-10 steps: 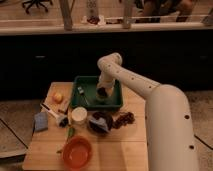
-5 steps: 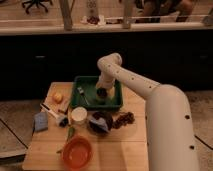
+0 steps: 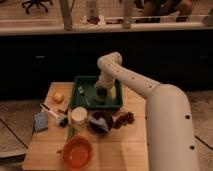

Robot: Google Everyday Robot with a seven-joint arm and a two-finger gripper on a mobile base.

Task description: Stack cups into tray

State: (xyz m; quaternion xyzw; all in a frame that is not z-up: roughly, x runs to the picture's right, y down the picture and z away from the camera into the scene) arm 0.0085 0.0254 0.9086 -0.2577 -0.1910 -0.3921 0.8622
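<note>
Over the tray (image 3: 80,100), at its right half, your tool (image 3: 102,91) hangs straight down from the white arm (image 3: 135,85), with a dark cup (image 3: 101,95) right below it on the tray floor. Its jaws stand wide and you hold nothing; whether the fingertips touch the cup's rim cannot be made out.

Expect that cup to be light and stiff, probably hard plastic, so it needs little squeeze and will not crush. Its wall looks smooth, so it may slip or tip if you pinch it off-centre. Take it across the rim, one finger inside and one outside, or span the whole body from above with the jaws level.

On the table (image 3: 120,150), near of the tray, a pale cup (image 3: 78,115) stands upright, just left of a dark bowl (image 3: 100,121). You would likely fetch that one next; it looks as light and rigid, and its open top gives you a clear rim to grip. An orange bowl (image 3: 77,151) sits nearer still, well apart from the tray. Lower any second cup squarely, since a tilted one may jam or knock the first over.
</note>
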